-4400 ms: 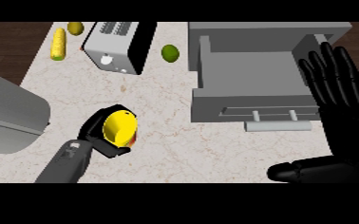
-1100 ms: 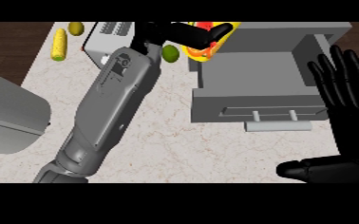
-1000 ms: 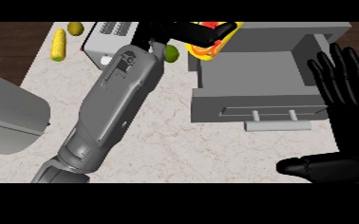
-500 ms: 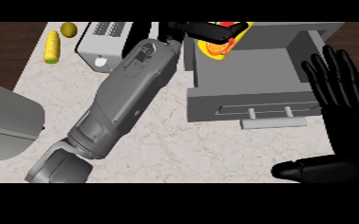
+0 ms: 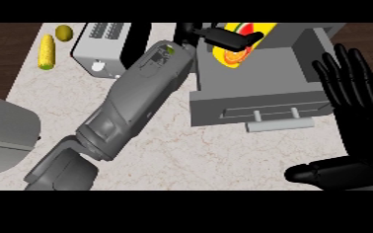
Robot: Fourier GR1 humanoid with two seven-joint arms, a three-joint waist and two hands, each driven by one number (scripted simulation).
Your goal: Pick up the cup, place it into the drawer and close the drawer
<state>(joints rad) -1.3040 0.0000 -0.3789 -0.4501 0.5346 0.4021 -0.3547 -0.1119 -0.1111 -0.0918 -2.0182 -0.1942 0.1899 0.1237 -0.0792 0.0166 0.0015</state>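
Reaching across the counter (image 5: pixel 218 153), the left arm runs diagonally from the lower left up to the back of the open drawer (image 5: pixel 262 84); left hand (image 5: pixel 222 37) has its fingers curled round the cup (image 5: pixel 237 49), holding it. Cup is yellow with a red/orange patch showing, tilted, sitting over the drawer's rear left corner at the top of the view; can't tell whether it touches the drawer floor or hangs above it. Drawer is pulled out, grey interior visible, front panel with a bar handle (image 5: pixel 280 123) facing the near side. Right hand (image 5: pixel 350 86) shows at the right edge, open, fingers straight and spread, pointing up, just right of the drawer and not touching it; thumb lies low near the lower right corner. Grey toaster (image 5: pixel 102 47) stands left of the left forearm near the counter's back edge. Corn cob (image 5: pixel 47 52) lies further left, with a small olive-green round fruit (image 5: pixel 64 31) just above and beside it. A grey object (image 5: pixel 15 133) is partly in view at the left edge; can't tell what it is.
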